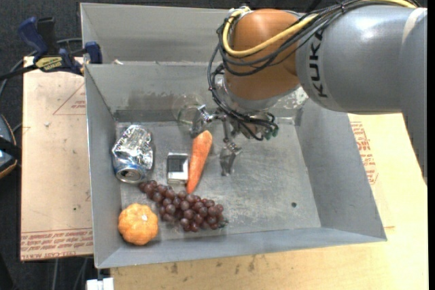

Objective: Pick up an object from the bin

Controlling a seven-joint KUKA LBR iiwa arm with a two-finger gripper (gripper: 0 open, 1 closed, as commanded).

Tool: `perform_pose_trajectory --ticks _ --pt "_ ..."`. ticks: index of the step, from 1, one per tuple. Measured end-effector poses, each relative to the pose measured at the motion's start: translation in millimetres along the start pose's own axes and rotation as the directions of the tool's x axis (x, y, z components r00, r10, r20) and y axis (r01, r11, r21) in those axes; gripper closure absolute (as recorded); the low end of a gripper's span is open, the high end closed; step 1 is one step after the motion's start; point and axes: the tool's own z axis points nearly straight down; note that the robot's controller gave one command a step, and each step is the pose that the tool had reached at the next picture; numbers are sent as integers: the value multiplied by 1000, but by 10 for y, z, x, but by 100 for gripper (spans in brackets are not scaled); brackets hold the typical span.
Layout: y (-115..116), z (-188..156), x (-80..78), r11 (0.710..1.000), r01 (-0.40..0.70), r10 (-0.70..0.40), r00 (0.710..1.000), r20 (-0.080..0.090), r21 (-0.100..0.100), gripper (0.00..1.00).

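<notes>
My gripper (215,138) hangs low in the middle of the bin, under the arm's orange cover. Its fingers stand open, one fingertip (229,158) just right of the carrot and the other up at its left. An orange carrot (197,163) lies lengthwise on the bin floor, its thick top end between the two fingers. Nothing is lifted. A small grey and white box (177,167) lies flat against the carrot's left side.
A crushed silver can (132,153) lies by the left wall. A bunch of dark purple grapes (183,208) stretches along the front, with an orange fruit (138,225) in the front left corner. Bare floor lies right of the gripper.
</notes>
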Motion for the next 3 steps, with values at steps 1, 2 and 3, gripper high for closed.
perform_pose_trajectory --ticks 1,2,3 --pt "-163 639 -283 948 319 -319 948 6 5 0" --pt "-206 769 -147 942 336 -336 942 12 8 100" --pt "-206 769 -147 942 336 -336 942 12 8 100"
